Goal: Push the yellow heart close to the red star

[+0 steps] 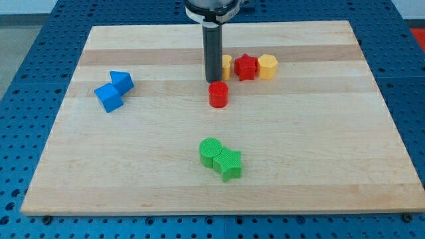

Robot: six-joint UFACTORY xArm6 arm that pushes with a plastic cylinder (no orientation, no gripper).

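Now my tip (213, 80) beside yellow heart (226, 66), red cylinder (218, 94) below

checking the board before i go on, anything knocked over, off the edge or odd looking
Nothing stands out. All blocks sit flat on the wooden board, none near an edge. My tip is beside the yellow heart, which already sits against the red star.
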